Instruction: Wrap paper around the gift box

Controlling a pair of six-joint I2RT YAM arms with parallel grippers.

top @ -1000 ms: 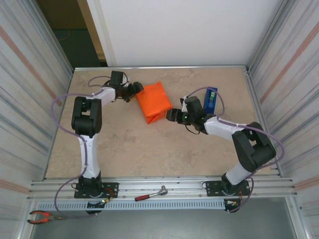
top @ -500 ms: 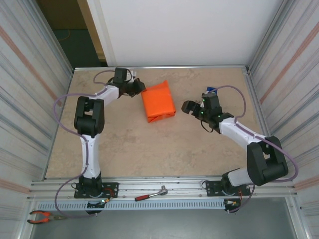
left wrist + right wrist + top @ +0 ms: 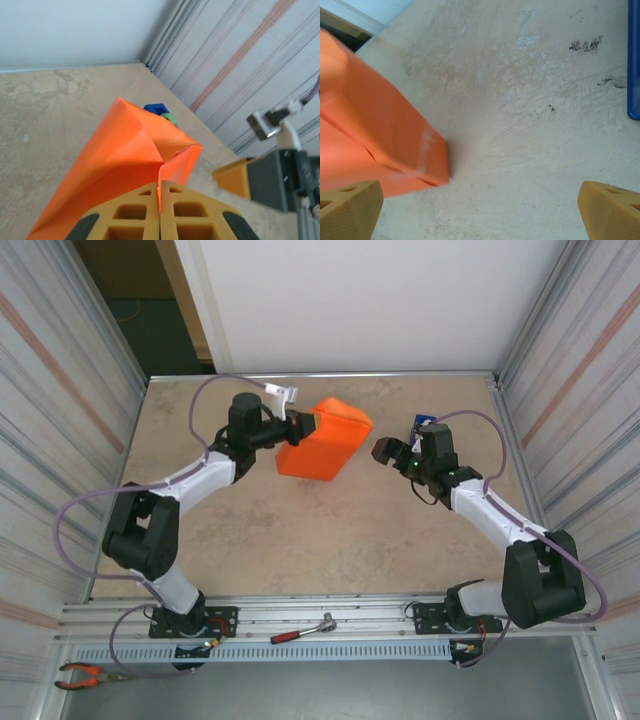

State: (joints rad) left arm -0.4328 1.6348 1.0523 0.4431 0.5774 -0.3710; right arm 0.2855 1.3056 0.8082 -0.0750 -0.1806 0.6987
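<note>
The left gripper (image 3: 160,194) is pinched tight on a folded edge of the paper (image 3: 325,440), a bright orange sheet creased into one boxy, sharp-cornered parcel that sits tilted at the far middle of the table (image 3: 300,540). Near its right side, apart from it, the right gripper (image 3: 386,450) stands spread wide, holding nothing. Counted: one orange parcel, two grippers, one blue tape dispenser (image 3: 424,425) beside the right one, and one ratchet (image 3: 303,631) and one pair of pliers (image 3: 88,675) at the near edge.
</note>
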